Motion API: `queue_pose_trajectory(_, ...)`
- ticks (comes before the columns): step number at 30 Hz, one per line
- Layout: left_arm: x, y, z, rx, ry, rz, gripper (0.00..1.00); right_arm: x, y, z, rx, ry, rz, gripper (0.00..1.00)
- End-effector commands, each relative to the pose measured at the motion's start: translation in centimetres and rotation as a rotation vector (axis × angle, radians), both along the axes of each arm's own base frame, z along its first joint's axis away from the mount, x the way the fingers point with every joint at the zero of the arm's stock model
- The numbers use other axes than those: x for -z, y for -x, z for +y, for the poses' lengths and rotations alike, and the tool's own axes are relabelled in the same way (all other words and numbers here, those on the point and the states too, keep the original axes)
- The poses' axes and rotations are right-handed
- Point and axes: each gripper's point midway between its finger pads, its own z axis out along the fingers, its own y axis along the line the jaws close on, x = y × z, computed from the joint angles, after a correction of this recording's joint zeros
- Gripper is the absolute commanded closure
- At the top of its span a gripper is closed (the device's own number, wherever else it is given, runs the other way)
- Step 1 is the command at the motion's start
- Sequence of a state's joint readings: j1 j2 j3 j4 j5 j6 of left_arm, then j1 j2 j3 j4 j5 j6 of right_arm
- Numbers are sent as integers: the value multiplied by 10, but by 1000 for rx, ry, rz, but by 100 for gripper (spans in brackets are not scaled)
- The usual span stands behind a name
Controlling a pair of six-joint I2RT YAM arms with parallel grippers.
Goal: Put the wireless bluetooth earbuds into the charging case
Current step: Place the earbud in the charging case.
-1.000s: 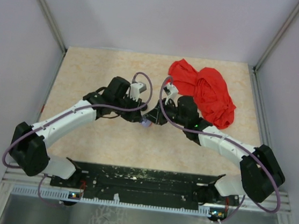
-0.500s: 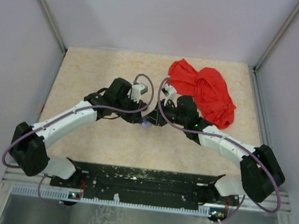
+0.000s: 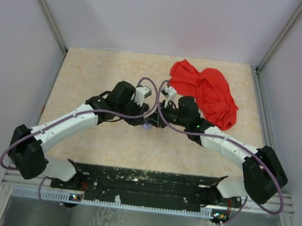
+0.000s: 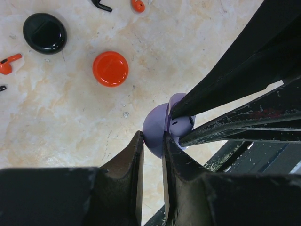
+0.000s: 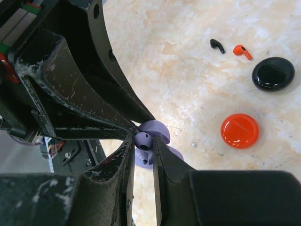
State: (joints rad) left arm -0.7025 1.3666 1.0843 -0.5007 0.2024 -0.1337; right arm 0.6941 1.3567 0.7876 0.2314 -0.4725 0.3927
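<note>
My left gripper [image 4: 151, 141] is shut on the edge of an opened lavender round case [image 4: 155, 125], held well above the table. My right gripper [image 5: 143, 141] is shut on a lavender earbud [image 5: 143, 140], pressed against that case [image 5: 160, 130] between its two halves. In the top view both grippers meet mid-table at the case [image 3: 148, 125]. The black charging case [image 5: 273, 74], a shut round puck, lies apart on the table [image 4: 44, 33]. A tiny black earbud [image 5: 217, 45] and an orange earbud [image 5: 242, 51] lie loose near it.
A red disc [image 5: 240, 130] lies between the puck and the grippers [image 4: 110, 68]. Another orange earbud [image 4: 7, 65] lies at the left edge of the left wrist view. A crumpled red cloth [image 3: 207, 95] is heaped at the back right.
The left wrist has edged slightly right and closer to the right gripper. Both grips are unchanged.
</note>
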Motion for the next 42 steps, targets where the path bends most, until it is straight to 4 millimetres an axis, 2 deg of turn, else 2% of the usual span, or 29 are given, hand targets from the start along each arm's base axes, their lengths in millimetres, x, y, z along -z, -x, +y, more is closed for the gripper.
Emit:
queue_pose_trajectory(1, -25, -8, -3, -5, 19, -127, 100, -14, 4, 0, -24, -4, -70, 84)
queue_pose_trajectory(27, -37, -10, -2, -30, 54, -199, 100, -33, 19, 3, -72, -106, -85, 84)
queue_pose_trajectory(37, -41, -7, -3, -20, 68, -202, 100, -30, 11, -2, -29, -78, -100, 84)
queue_pose_trajectory(42, -42, -7, -3, -19, 73, -200, 100, -26, 8, -5, -6, -55, -110, 79)
